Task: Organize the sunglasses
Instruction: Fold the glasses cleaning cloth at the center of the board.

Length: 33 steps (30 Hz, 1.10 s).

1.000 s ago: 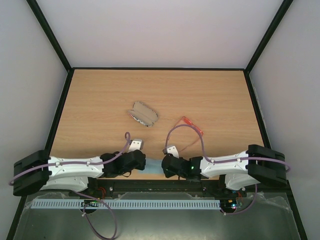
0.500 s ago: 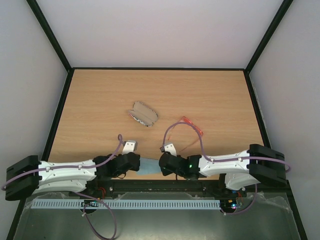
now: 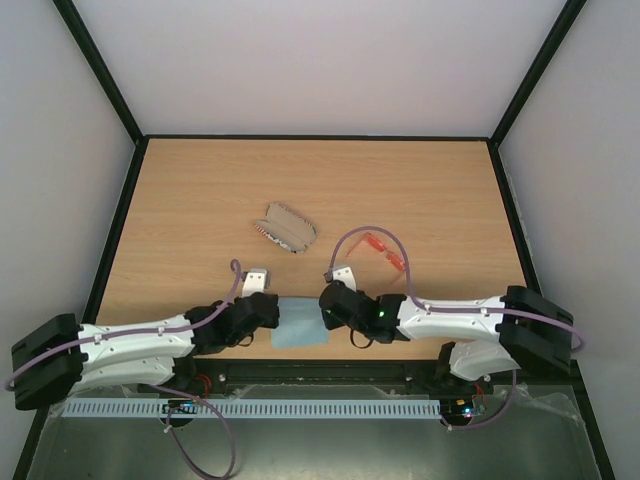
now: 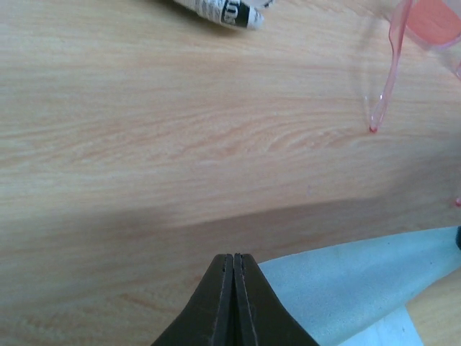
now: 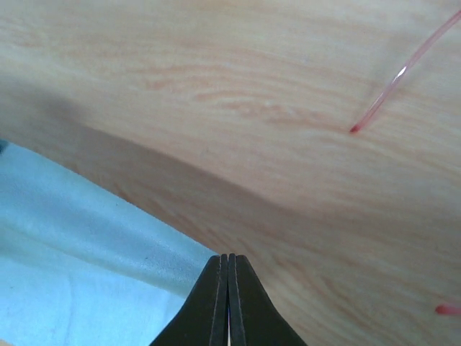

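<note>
- My left gripper [image 4: 234, 256] sits low at the near edge of the table [image 3: 200, 190]. Its fingers are pressed flat together with no gap, pinching the left edge of the light-blue cloth [image 3: 298, 325].
- The patterned case [image 3: 288, 227] lies farther out on the wood, beyond the cloth and apart from it.
- The cloth is spread between my two grippers, just ahead of the arm bases.
- My right gripper [image 5: 228, 256] is also closed tight, its fingers nipping the cloth's right edge.
- The sunglasses [image 3: 385, 250] lie on the table to the right of the case, beyond my right gripper. They touch neither the cloth nor the case, and a purple cable [image 3: 350, 236] arcs over them in the top view.
</note>
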Each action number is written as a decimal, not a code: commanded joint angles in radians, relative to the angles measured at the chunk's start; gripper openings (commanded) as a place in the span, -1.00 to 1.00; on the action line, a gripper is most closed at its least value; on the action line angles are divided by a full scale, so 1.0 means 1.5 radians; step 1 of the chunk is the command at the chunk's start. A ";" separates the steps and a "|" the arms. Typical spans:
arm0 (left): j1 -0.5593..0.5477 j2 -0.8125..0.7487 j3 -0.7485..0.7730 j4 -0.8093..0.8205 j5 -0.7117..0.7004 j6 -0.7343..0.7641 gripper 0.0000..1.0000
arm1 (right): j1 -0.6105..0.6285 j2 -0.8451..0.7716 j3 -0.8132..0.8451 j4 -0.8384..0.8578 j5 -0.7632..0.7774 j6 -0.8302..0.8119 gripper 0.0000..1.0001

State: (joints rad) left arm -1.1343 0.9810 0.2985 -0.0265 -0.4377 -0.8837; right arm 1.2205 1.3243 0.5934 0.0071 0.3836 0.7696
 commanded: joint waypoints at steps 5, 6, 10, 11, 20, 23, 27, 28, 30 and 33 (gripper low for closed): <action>0.070 0.064 0.041 0.082 0.022 0.080 -0.94 | -0.066 0.025 0.055 -0.010 0.002 -0.080 -0.97; 0.078 0.074 0.044 0.089 0.026 0.086 -0.94 | -0.072 0.033 0.057 -0.006 -0.003 -0.085 -0.97; 0.109 0.109 0.051 0.131 0.046 0.109 -0.95 | -0.097 0.057 0.058 0.018 -0.019 -0.107 -0.97; 0.115 0.115 0.052 0.139 0.049 0.115 -0.95 | -0.102 0.062 0.058 0.022 -0.023 -0.111 -0.97; 0.124 0.116 0.001 0.225 0.064 0.134 -0.95 | -0.104 0.077 0.044 0.055 -0.056 -0.119 -0.97; 0.124 0.105 -0.031 0.262 0.072 0.133 -0.95 | -0.104 0.068 0.030 0.068 -0.075 -0.116 -0.97; 0.123 0.096 -0.053 0.281 0.076 0.128 -0.95 | -0.104 0.055 0.012 0.089 -0.103 -0.114 -0.97; 0.123 0.095 -0.057 0.283 0.075 0.126 -0.94 | -0.103 0.054 0.010 0.092 -0.109 -0.113 -0.97; 0.123 0.091 -0.069 0.287 0.077 0.120 -0.93 | -0.102 0.051 0.006 0.095 -0.117 -0.112 -0.97; 0.120 0.079 -0.091 0.306 0.083 0.112 -0.92 | -0.100 0.050 -0.003 0.100 -0.124 -0.109 -0.97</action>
State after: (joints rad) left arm -0.9543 1.1282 0.2031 0.3641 -0.3168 -0.7017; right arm 1.0679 1.4200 0.6117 0.1383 0.2253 0.6056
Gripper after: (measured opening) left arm 0.039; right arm 0.017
